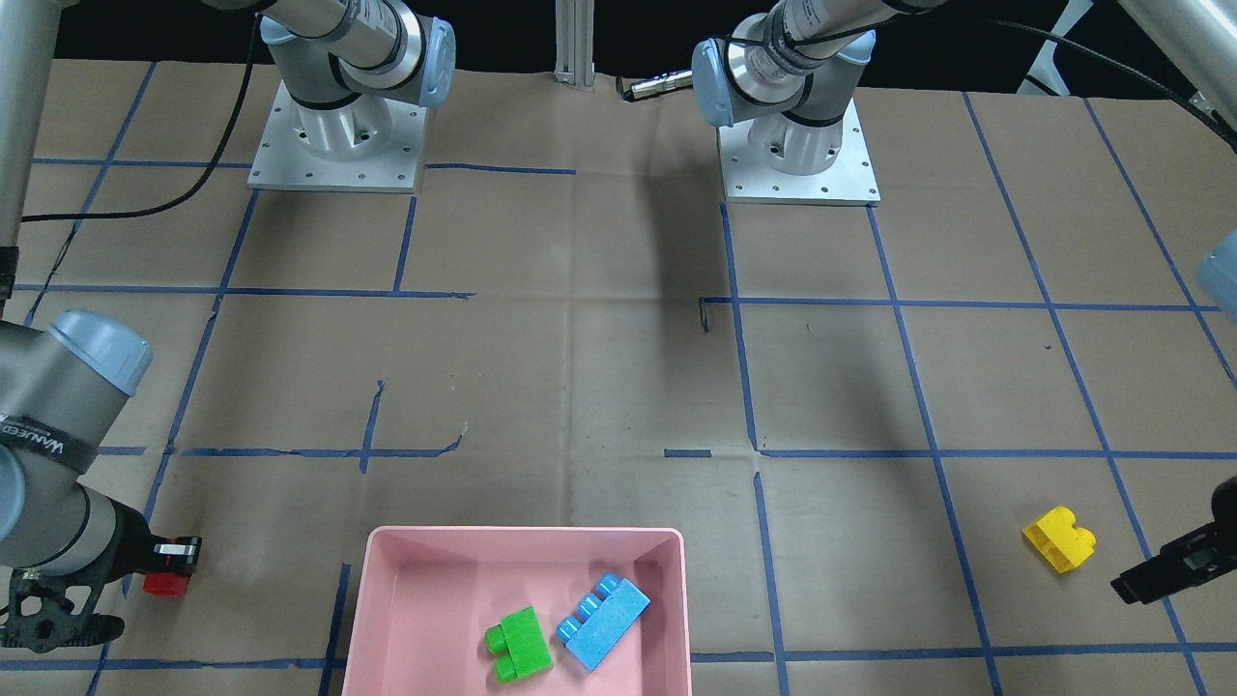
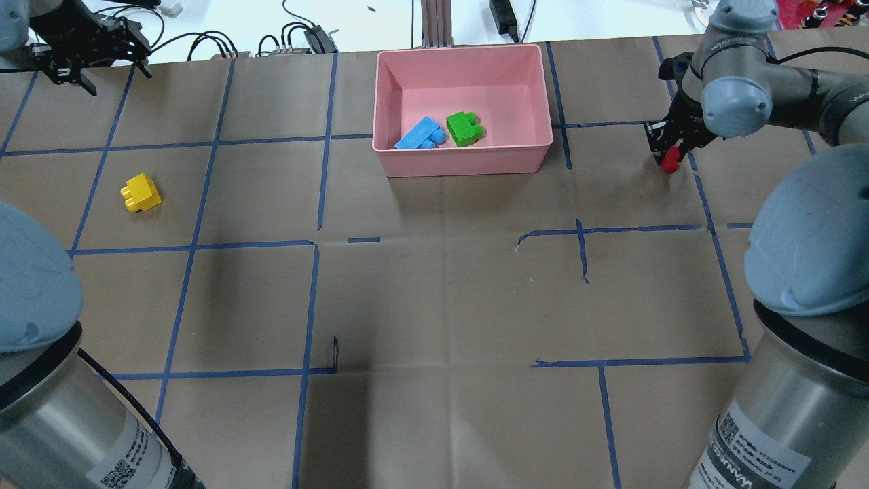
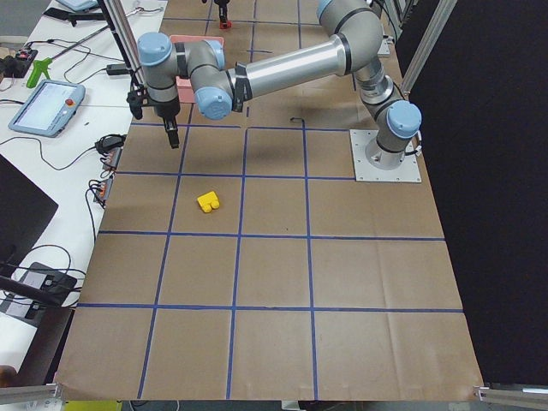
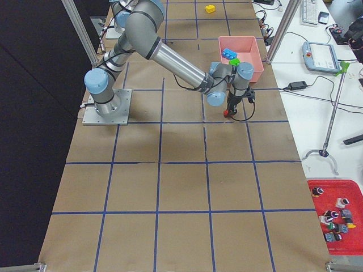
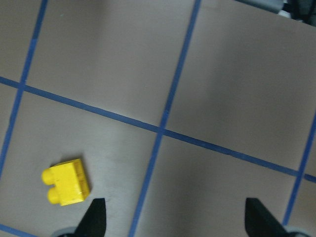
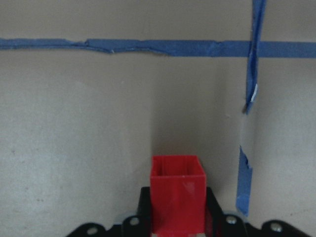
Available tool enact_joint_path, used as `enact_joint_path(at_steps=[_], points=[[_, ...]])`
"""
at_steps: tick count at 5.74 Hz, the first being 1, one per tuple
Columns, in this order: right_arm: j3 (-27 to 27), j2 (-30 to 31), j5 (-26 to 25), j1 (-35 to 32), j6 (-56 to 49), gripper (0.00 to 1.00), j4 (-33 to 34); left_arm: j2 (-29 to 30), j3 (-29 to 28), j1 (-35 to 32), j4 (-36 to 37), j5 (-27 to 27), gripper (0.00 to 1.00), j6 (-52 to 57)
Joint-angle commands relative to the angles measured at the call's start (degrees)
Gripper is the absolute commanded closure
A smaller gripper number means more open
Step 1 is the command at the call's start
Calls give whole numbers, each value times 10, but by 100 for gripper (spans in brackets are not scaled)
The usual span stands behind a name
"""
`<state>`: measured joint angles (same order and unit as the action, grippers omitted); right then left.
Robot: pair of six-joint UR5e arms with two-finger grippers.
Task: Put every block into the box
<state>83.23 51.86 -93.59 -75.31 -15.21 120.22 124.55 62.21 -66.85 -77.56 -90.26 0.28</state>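
The worktop (image 2: 441, 292) is covered in flat brown paper, creased along its seams and marked into squares by blue tape (image 2: 197, 204) that is torn and patchy in places. A white bench (image 3: 77, 94) with cables and a handheld screen runs along its far edge, and a black curtain (image 3: 497, 171) hangs behind the robot.

Both arms are smooth grey metal tubes with pale blue joint caps, on square bolted plates.

The box (image 2: 461, 159) is a shallow pink plastic tray with a rounded rim, standing at the far edge near the middle. Inside it lie the long blue brick (image 2: 419, 134) and the green brick (image 2: 464, 128), just beside each other.

The yellow brick (image 2: 140, 193) lies on bare paper, well apart from the box. The left jaws hang over the paper near it, spread wide and empty.

The small red brick (image 6: 177, 192), glossy and square-edged, is clamped in the right jaws, down at the paper and outside the box; whether it touches the paper is unclear.
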Motion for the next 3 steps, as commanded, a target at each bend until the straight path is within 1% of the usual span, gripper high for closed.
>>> enact_joint_path(at_steps=[1, 2, 3], points=[[-5, 22, -7, 1, 0, 93, -15, 7, 8, 37, -8, -6, 0, -99], [-31, 59, 0, -5, -1, 94, -75, 6, 42, 57, -4, -4, 0, -125], [-60, 81, 28, -20, -1, 93, -81, -4, 90, 72, 1, -2, 0, -183]])
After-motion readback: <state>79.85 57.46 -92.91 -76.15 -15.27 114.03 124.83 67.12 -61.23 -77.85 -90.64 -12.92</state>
